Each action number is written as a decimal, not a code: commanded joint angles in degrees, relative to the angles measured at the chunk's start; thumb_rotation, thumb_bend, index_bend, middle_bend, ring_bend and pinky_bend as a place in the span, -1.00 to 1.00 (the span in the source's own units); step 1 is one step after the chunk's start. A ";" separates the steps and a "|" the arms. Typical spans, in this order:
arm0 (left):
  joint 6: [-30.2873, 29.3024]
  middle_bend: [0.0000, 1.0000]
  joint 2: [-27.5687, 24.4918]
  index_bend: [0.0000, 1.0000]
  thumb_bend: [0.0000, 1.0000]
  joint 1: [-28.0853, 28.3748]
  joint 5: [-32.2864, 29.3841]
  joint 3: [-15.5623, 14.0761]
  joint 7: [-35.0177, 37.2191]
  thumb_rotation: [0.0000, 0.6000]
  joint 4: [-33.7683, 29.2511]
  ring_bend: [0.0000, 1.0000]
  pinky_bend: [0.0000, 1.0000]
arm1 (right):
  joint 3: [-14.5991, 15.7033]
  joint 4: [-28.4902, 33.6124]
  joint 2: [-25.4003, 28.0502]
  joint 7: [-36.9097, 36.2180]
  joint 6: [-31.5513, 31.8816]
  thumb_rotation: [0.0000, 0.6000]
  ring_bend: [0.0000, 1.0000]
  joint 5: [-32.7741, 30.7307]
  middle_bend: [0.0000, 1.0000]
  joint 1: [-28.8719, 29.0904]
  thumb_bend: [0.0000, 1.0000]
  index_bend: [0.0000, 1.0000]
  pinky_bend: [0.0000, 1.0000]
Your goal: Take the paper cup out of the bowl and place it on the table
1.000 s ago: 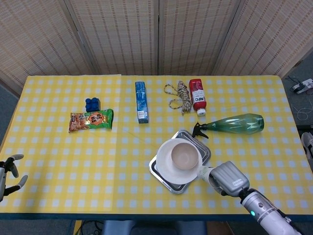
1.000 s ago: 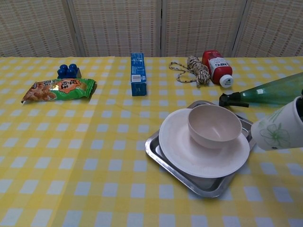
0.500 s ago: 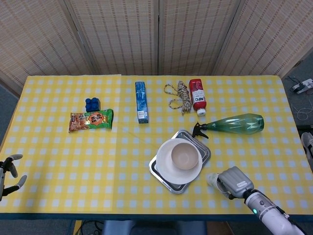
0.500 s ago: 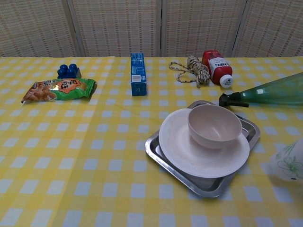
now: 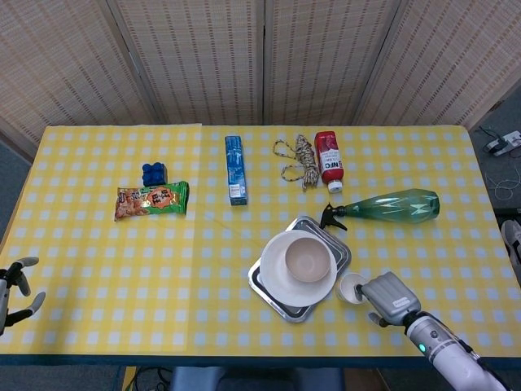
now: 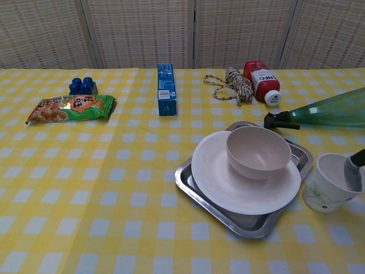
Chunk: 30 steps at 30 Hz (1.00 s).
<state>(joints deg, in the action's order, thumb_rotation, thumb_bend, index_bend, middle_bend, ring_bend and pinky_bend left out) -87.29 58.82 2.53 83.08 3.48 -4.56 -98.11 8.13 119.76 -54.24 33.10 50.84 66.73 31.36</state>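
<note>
The white paper cup (image 5: 352, 287) (image 6: 329, 184) with a green flower print stands upright on the yellow checked table, just right of the metal tray. My right hand (image 5: 391, 297) is at the cup's right side. One dark finger (image 6: 353, 172) reaches inside the rim, but the hand has let go of the cup. The pale bowl (image 5: 308, 257) (image 6: 258, 152) sits empty on a white plate (image 5: 279, 279). Near the table's front left corner, my left hand (image 5: 16, 291) holds nothing and its fingers are apart.
The plate lies on a metal tray (image 5: 262, 287) (image 6: 188, 174). A green spray bottle (image 5: 392, 205) lies behind the cup. Further back are a red bottle (image 5: 328, 158), a rope (image 5: 299, 159), a blue box (image 5: 235, 169), a snack bag (image 5: 152, 199) and a blue block (image 5: 152, 171).
The right hand carried the tilted cup away from the tray, then lowered it to the table. The cup now stands upright on the table beside the tray. The left hand stayed put.
</note>
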 commanded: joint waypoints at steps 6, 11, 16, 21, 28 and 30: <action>0.18 0.24 0.17 -0.27 -0.49 0.06 -0.04 -0.08 -0.28 1.00 0.12 -0.03 0.28 | -0.08 0.80 2.33 -3.49 1.85 1.00 1.00 3.58 0.99 -1.33 -0.60 -0.42 1.00; 0.66 0.23 0.30 -0.27 -0.49 0.20 -0.16 -0.21 -0.35 1.00 0.38 -0.03 0.28 | 0.01 1.33 4.43 -4.59 11.11 1.00 0.67 11.21 0.51 -6.21 -0.64 -0.46 0.99; 0.74 0.24 0.63 -0.27 -0.49 0.29 0.59 -0.59 -0.81 1.00 0.35 -0.03 0.28 | -0.11 0.36 3.56 -2.68 22.52 1.00 0.17 17.21 0.07 -12.56 -0.68 -0.46 0.68; 0.35 0.24 1.03 -0.27 -0.49 0.12 1.65 -1.15 -1.34 1.00 0.18 -0.03 0.28 | -1.06 -4.91 -0.32 -6.42 30.95 1.00 -0.02 21.63 -0.02 -17.69 -0.68 -0.39 0.36; -0.85 0.23 2.02 -0.26 -0.49 -0.22 2.80 -1.33 -1.61 1.00 0.49 -0.03 0.28 | -3.33 -15.73 -6.95 -15.25 37.41 1.00 -0.02 23.03 -0.02 -22.16 -0.68 -0.33 0.17; -1.25 0.23 2.35 -0.25 -0.49 -0.37 2.72 -1.18 -1.55 1.00 0.55 -0.03 0.28 | -3.85 -17.96 -7.61 -19.66 38.06 1.00 -0.02 23.10 -0.02 -22.77 -0.68 -0.31 0.17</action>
<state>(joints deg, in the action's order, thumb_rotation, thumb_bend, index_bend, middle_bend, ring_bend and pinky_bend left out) -88.49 61.11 2.21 85.82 2.25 -6.11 -97.59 5.44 105.06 -59.75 18.62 87.22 89.04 10.39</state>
